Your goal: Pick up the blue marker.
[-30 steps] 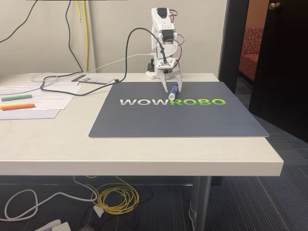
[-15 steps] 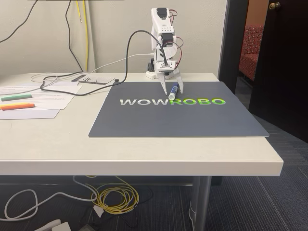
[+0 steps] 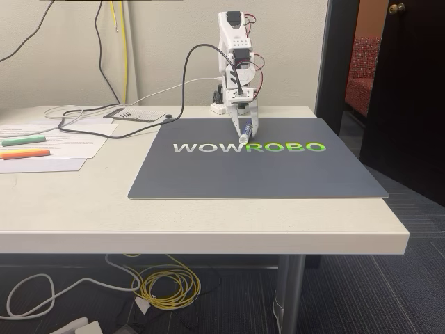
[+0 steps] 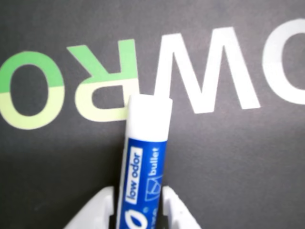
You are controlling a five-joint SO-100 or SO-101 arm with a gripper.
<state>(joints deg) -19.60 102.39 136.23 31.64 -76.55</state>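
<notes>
jaws: I see them closed in on the blue marker since a second ago, gripper | marker: shifted slightly left in the fixed view, white end still on the mat | wrist view: fingers flank the barrel

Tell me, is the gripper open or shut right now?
Shut on the marker: in the wrist view both fingers press its barrel.

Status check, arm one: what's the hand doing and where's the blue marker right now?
Hand shut on the blue marker, fingers either side of the barrel. Marker's white end points out over the dark mat, by the lettering. Nothing in the way.
</notes>
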